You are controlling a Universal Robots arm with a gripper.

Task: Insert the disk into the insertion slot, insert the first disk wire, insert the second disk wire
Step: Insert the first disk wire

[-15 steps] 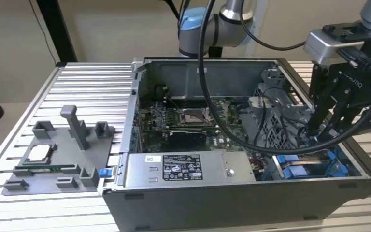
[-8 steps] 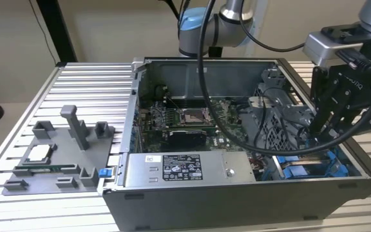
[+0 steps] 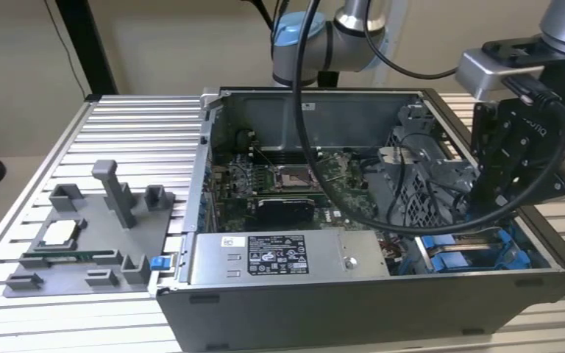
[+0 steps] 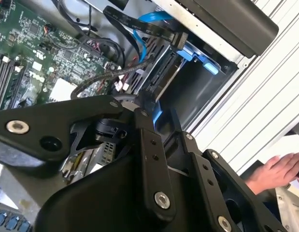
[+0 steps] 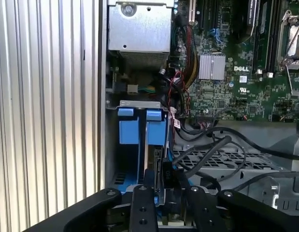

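The gripper (image 5: 166,193) hangs low inside the case (image 3: 361,283), at its front corner on the exterior view's right, directly over the slot (image 3: 474,254). What looks to be the disk (image 5: 156,166) stands edge-on in that slot, in line with one of the two blue tabs (image 5: 156,126). The gripper is open, not clamped on it. The likeliest trouble is binding: if the disk sits a little tilted against the slot's walls, a push would jam it or bend a tab rather than seat it. Loose black cables (image 5: 212,145) run just beside the gripper (some lying across the perforated cage (image 5: 226,159)), so a link could catch one and drag it into the slot. A hand (image 4: 275,171) shows just beyond the table (image 3: 135,132) edge, outside the case — a wide swing would endanger it.
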